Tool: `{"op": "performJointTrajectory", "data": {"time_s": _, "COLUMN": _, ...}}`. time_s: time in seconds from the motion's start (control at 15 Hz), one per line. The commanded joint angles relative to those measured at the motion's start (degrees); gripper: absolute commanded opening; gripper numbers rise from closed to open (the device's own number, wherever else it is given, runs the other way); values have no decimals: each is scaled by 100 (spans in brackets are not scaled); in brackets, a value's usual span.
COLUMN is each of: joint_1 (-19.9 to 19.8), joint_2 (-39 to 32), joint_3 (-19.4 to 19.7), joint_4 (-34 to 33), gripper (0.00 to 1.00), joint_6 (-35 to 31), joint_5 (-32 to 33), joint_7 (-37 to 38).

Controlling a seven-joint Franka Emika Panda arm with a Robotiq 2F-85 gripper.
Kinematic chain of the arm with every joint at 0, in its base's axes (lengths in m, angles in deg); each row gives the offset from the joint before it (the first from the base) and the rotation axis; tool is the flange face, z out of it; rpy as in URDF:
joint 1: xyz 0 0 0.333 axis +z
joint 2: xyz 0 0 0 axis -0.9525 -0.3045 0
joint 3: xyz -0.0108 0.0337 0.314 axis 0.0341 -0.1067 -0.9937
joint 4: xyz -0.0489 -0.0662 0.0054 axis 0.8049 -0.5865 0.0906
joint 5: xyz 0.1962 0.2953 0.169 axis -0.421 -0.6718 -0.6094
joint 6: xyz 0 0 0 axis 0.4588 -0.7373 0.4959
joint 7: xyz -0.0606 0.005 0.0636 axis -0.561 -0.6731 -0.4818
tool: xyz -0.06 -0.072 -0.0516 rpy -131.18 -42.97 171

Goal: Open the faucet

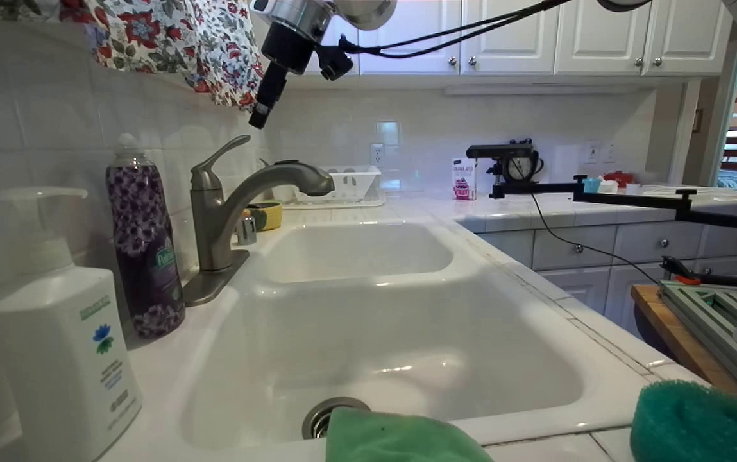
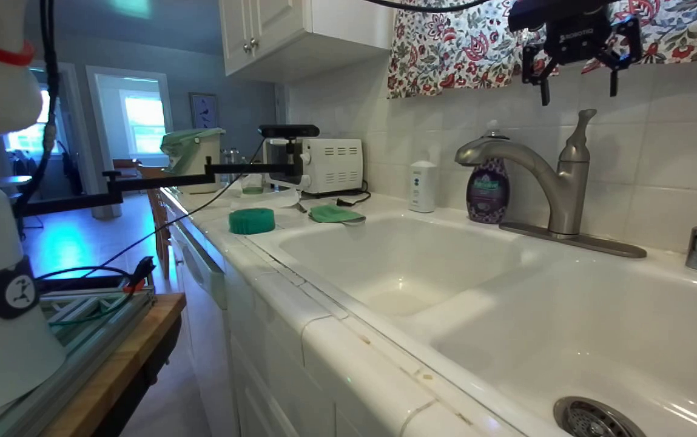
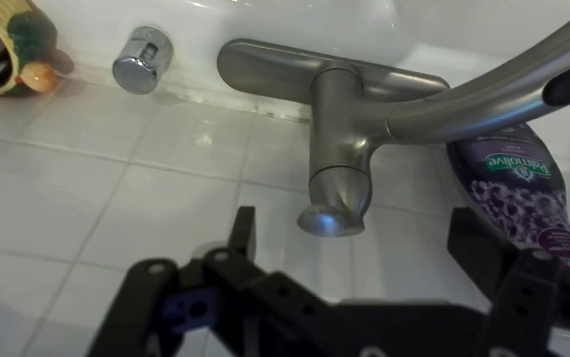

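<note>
The faucet [image 1: 211, 224] is brushed grey metal and stands on a base plate behind the sink; it also shows in an exterior view [image 2: 568, 197] and in the wrist view [image 3: 337, 129]. Its lever handle [image 1: 222, 151] slants up from the top of the body, and no water shows at the spout [image 1: 307, 178]. My gripper [image 2: 579, 99] is open and empty, pointing down just above the lever tip in both exterior views. In the wrist view, the lever tip [image 3: 329, 221] appears between the two spread fingers [image 3: 354, 212], touching neither.
A purple patterned bottle [image 1: 144, 250] and a white pump soap dispenser [image 1: 63, 340] stand beside the faucet along the tiled wall. A chrome cap [image 3: 142, 62] and a yellow holder [image 3: 9, 49] are on its other side. A floral curtain [image 2: 445, 51] hangs behind the gripper.
</note>
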Motion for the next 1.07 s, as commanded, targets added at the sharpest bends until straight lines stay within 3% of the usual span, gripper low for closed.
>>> {"op": "performJointTrajectory", "data": {"time_s": 0.0, "joint_1": 46, "joint_2": 0, "joint_3": 66, "joint_4": -25, "gripper": 100, "joint_6": 25, "joint_5": -48, "joint_7": -29}}
{"op": "performJointTrajectory", "data": {"time_s": 0.93, "joint_1": -183, "joint_2": -531, "joint_3": -186, "joint_4": -548, "gripper": 100, "joint_6": -87, "joint_5": -392, "joint_7": -1170}}
{"op": "performJointTrajectory", "data": {"time_s": 1.0, "joint_1": -201, "joint_2": -569, "joint_3": -206, "joint_4": -602, "gripper": 89, "joint_6": -51, "joint_5": -444, "joint_7": -1256}}
